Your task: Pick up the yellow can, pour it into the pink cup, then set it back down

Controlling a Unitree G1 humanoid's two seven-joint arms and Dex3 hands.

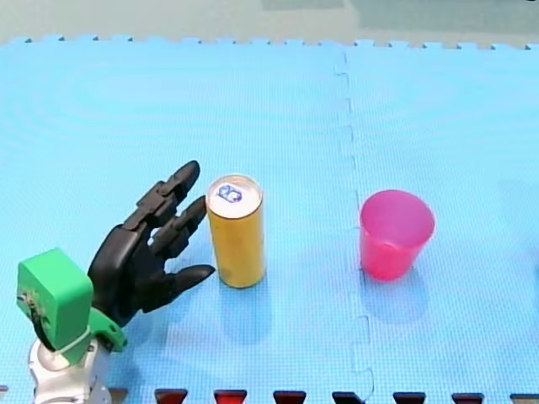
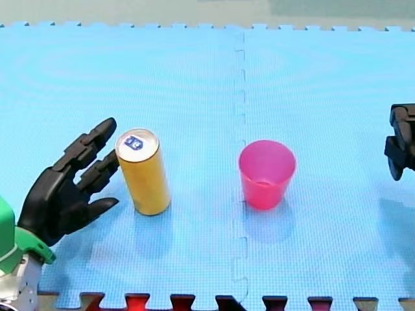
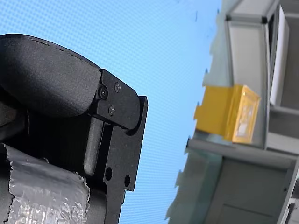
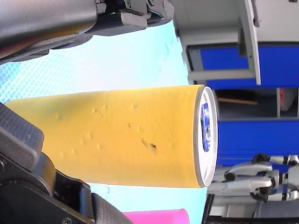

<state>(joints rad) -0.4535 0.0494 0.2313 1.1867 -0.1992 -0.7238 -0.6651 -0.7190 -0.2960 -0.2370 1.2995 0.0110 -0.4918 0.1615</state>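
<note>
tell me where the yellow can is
The yellow can stands upright on the blue mat left of the pink cup in the head views, left hand close beside it, right hand at the far right edge.

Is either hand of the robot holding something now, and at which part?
Nothing is held. The left hand is open beside the upright yellow can; the right hand is far off, past the pink cup.

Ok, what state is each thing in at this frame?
Yellow can: upright on the mat, not held.
Pink cup: upright, mouth up, looks empty.
Left hand: open, beside the can, not touching it.
Right hand: at the mat's right edge, away from the cup.
</note>
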